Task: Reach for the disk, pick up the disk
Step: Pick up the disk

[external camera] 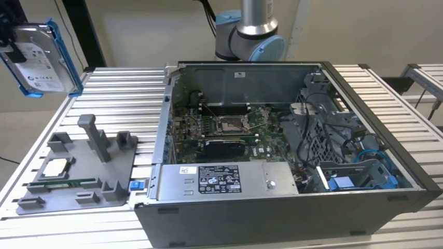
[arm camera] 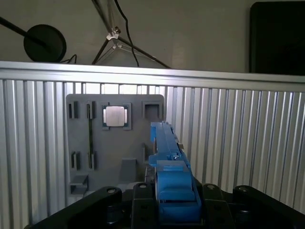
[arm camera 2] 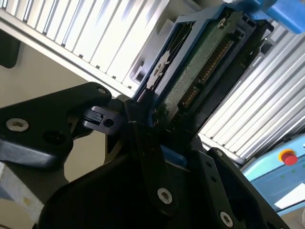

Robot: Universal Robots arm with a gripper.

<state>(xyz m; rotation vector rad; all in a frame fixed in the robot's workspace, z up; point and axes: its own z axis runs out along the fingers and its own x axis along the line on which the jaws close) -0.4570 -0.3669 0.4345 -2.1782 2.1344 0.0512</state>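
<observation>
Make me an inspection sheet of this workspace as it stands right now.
Surface: slatted aluminium table.
Job's things: the disk in its blue frame, held in the air clear of the table at the exterior view's left.
Clutter: open computer case; grey fixture plate with a small square chip seated in it.
Grippers: gripper shut on the disk's edge.
Cables: black and blue cables inside the case.
Surroundings: arm base behind the case; tripod beyond the table.
</observation>
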